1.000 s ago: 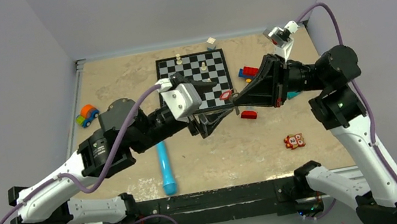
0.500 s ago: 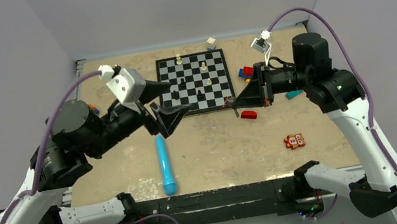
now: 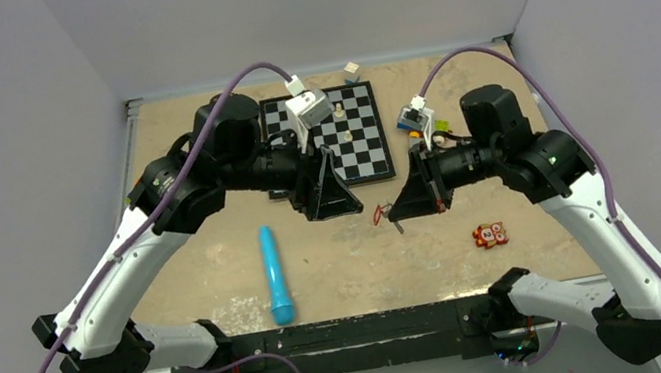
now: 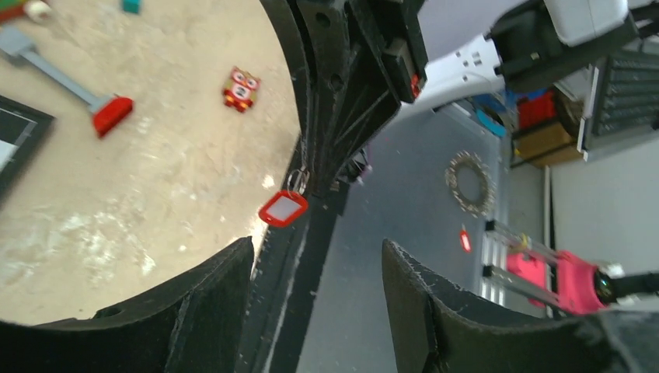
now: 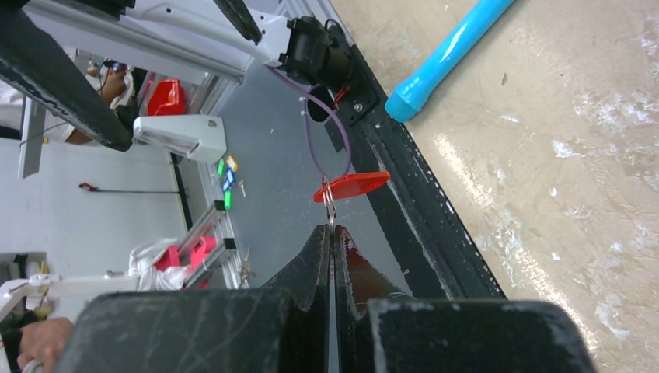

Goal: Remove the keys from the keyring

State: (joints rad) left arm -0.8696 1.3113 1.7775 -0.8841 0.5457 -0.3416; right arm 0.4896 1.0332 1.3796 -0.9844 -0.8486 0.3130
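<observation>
The keyring [image 4: 284,208], a glossy red oblong tag with a white label, is hanging from a thin wire ring. The right claw [image 5: 332,229] is pinching that ring between its closed black fingers, above the mottled sandy counter [image 3: 360,263]. The left claw [image 4: 315,268] is facing it just beside, its rough-edged fingers parted and empty. A smooth blue cylinder [image 3: 275,275] is lying well apart.
</observation>
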